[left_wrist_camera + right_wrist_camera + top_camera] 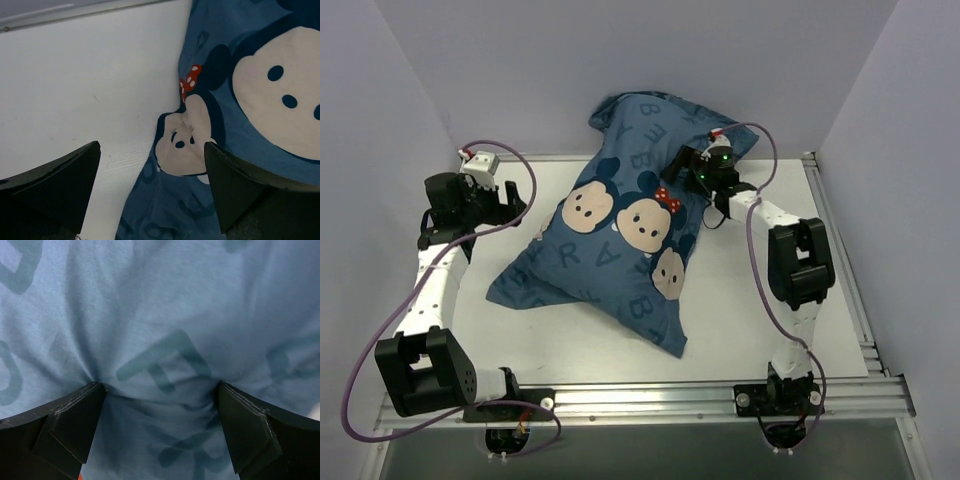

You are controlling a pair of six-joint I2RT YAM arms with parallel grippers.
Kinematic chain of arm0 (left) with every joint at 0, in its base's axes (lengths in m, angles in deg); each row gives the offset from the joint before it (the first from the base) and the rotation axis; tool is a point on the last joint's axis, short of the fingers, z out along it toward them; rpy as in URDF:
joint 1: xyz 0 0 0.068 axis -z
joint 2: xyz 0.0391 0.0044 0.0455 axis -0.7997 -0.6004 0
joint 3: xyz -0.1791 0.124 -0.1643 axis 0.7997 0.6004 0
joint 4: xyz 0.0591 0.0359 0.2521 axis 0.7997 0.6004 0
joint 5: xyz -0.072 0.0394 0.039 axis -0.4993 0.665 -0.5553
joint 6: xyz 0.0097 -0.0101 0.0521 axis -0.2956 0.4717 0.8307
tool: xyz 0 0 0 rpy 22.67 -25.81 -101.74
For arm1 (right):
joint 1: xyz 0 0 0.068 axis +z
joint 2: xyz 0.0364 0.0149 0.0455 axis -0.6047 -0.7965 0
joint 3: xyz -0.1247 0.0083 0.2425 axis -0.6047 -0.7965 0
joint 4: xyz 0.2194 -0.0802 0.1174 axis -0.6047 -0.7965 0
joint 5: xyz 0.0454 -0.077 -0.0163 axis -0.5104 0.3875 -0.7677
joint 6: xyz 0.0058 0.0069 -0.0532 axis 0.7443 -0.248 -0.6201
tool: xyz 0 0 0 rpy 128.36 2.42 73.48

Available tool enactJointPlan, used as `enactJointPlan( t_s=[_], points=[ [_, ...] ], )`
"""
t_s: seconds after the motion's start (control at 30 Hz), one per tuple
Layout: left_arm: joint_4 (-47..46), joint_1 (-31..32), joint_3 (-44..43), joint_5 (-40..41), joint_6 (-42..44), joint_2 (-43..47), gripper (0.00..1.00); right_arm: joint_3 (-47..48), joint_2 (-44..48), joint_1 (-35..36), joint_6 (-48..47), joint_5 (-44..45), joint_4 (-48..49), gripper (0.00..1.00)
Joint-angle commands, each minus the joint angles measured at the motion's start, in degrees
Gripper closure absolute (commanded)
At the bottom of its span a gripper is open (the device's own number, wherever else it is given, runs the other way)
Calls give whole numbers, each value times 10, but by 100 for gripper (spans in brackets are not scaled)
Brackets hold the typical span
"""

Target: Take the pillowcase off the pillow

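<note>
On the white desk (750,320), one filled pillowcase (580,265) lies between two arms.

At the near edge the two arm bases stand side by side. The dark blue pillowcase lies slanted across the middle, one corner pointing to the near edge and its far end reaching past the far edge. It is plump, and the pillow inside is hidden. It carries four mouse faces (642,222) and two red bows (667,200). The left gripper (152,147) hovers just beside its left side, fingers wide apart, holding nothing. Farther back, the right gripper (160,386) is also spread. Both its fingertips press into the cloth, which puckers around them.
</note>
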Motion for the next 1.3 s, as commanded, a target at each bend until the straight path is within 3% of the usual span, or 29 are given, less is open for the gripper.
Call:
enactJointPlan(
  t_s=[0.0,0.1,0.2,0.23,0.27,0.47,0.6,0.77,0.87,1.03,1.07,1.17,1.27],
  points=[
    [83,3,5,-38,19,22,6,27,-32,29,75,-36,44,0],
    [90,3,11,-28,21,23,6,38,-62,42,94,-50,62,6],
    [98,1,10,-20,19,24,6,36,-76,42,116,-68,85,53],
    [100,0,9,-17,19,24,6,32,-75,41,123,-71,92,85],
    [100,0,8,-12,18,25,6,29,-73,39,127,-71,98,100],
    [129,-6,-17,-2,19,44,6,-20,19,-7,114,-48,92,100],
    [146,-10,-35,8,21,59,6,-40,145,-101,79,-16,52,100],
    [162,-14,-53,14,11,70,6,33,251,-159,-65,67,-89,100],
    [165,-17,-58,0,0,78,6,98,292,-149,-125,109,-141,100],
    [177,-19,-71,-13,-13,88,6,264,257,15,-337,255,-257,100],
    [180,-20,-74,-16,-16,91,6,278,233,90,-365,301,-267,100],
    [183,-27,-80,-20,-23,100,6,270,187,191,-441,364,-276,100],
    [195,-39,-91,-24,-26,105,6,225,126,339,-487,433,-277,100]
  ],
)
